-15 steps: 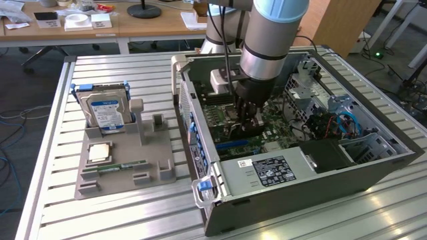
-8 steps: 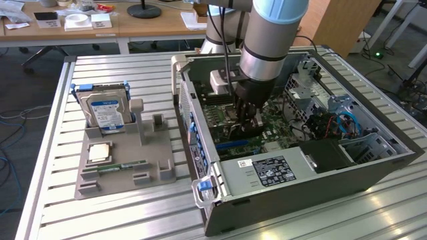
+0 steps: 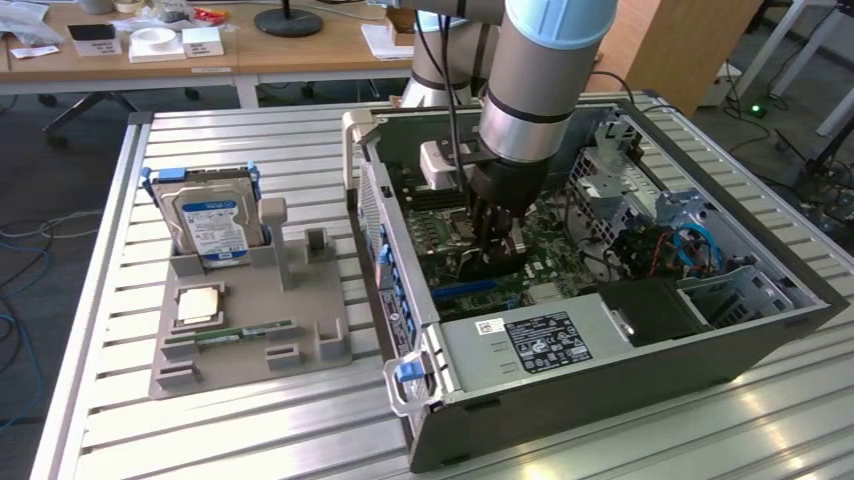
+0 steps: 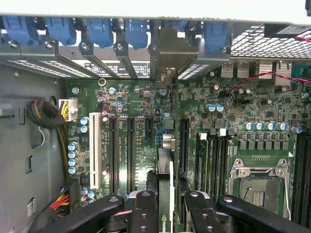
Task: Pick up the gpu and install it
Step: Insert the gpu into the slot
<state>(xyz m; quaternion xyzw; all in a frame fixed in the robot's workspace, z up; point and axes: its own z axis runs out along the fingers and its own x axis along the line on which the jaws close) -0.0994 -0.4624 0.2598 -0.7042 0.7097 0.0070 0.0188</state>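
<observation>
A slatted aluminium worktop (image 3: pixel 107 300) carries a grey parts holder (image 3: pixel 254 335) on the exterior view's left and an opened computer case (image 3: pixel 601 400) just beside it.

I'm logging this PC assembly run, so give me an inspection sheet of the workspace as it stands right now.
Surface: slatted metal table, carrying a grey parts holder and an open computer case.
Job's things: gpu edge-on between the fingers, standing over the motherboard slots.
Clutter: hard drive, a processor chip and memory stick in the holder.
Grippers: hand inside the case, closed on the gpu.
Cables: blue cables in the case; more on the floor.
Surroundings: wooden desks behind.
</observation>
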